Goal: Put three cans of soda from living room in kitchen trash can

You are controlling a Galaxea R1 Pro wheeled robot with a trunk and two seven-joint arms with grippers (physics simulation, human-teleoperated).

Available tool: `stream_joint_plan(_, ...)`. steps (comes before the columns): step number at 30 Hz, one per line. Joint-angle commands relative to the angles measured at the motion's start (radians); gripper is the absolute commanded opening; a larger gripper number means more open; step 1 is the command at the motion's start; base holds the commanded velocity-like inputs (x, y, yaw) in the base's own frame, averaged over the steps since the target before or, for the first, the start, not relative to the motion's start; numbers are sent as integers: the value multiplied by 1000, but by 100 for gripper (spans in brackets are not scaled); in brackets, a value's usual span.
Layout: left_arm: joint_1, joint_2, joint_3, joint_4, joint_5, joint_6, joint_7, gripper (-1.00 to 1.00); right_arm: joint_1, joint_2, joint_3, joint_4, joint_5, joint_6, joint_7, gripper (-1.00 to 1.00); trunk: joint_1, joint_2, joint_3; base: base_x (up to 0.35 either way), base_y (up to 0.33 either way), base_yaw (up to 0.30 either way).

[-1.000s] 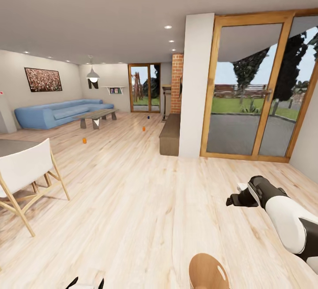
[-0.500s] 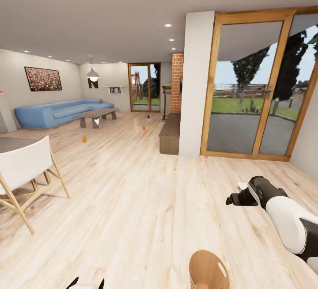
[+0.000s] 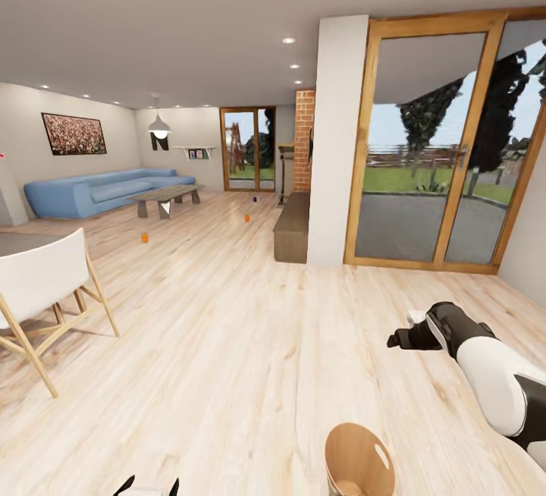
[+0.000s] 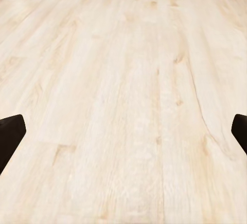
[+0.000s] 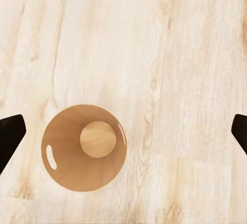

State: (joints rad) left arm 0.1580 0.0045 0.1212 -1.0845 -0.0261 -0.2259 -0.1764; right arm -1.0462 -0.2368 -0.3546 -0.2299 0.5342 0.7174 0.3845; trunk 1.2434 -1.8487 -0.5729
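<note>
Far across the light wood floor of the living room stand three cans of soda: an orange can [image 3: 144, 237], a second orange can [image 3: 246, 218] and a dark blue can [image 3: 255, 199]. The trash can [image 3: 356, 462] stands at my base, coppery-brown inside. From above, the right wrist view shows the trash can [image 5: 84, 148] empty, with a slot handle near its rim. My right gripper [image 5: 126, 131] hangs open over the floor beside it, and it shows dark [image 3: 402, 341] on the white arm. My left gripper [image 4: 123, 131] is open above bare floor, tips [image 3: 149, 487] at the frame's bottom edge.
A white folding chair [image 3: 42, 284] stands at the left. A white pillar [image 3: 337, 139], a dark low cabinet [image 3: 292, 230] and tall wood-framed glass doors [image 3: 432, 147] line the right. A blue sofa [image 3: 98, 191] and a coffee table [image 3: 167, 196] sit far off.
The whole view has shifted slightly, so the camera has moved: far things sit a little higher and more of the trash can shows. Both grippers keep their pose.
</note>
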Motion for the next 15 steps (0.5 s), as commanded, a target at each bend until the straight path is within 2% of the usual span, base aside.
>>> stream_joint_plan(1,0,0,0,0,0,0,0,100,0,0,0,0,0,-2,0,100,4,-7,-3,0,0,0)
stream_joint_plan(15,0,0,-1,0,-1,1,0,100,1,0,0,1,-1,-10,3,100,58,-105,-47,0,0,0)
